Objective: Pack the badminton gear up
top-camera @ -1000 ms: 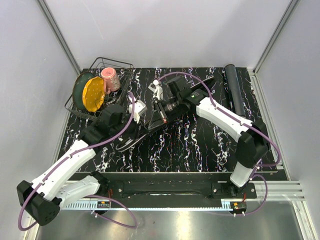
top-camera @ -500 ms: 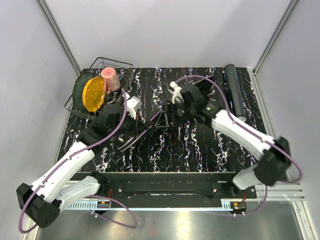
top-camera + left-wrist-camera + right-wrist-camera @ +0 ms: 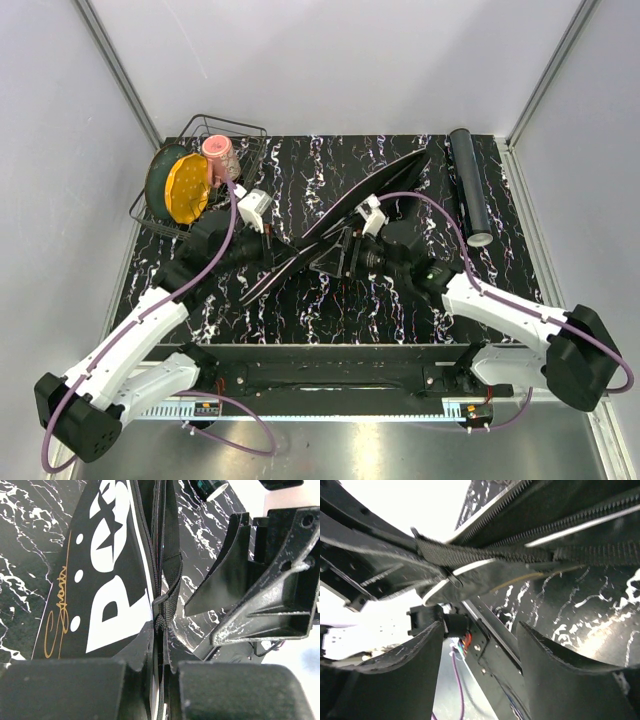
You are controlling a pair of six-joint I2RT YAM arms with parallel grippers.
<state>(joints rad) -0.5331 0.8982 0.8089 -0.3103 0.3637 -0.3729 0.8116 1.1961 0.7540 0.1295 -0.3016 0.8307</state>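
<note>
The big black racket-shaped bag [image 3: 392, 182] lies on a slant across the marbled table, from near left to far right. My left gripper [image 3: 281, 247] is shut on the bag's edge near its lower end. In the left wrist view the jaws [image 3: 163, 652] pinch the seam beside the white lettering [image 3: 107, 580] and a webbing strap [image 3: 171, 577]. My right gripper [image 3: 326, 262] stands open just to the near side of the bag. In its own view nothing lies between the fingers [image 3: 480, 652], and the bag's zipper and strap [image 3: 485, 556] run above them. The long black tube [image 3: 467, 186] lies at the far right.
A wire basket [image 3: 232, 128] at the far left holds a yellow plate [image 3: 188, 188], a green plate [image 3: 158, 172] and a pink cup [image 3: 220, 157]. The table's far right corner sits just beyond the tube. Both arms end near the table's middle.
My right gripper has opened, let go and drawn back toward the near right, its arm swinging down. My left gripper has shut on the bag's edge. The bag still lies on a slant.
</note>
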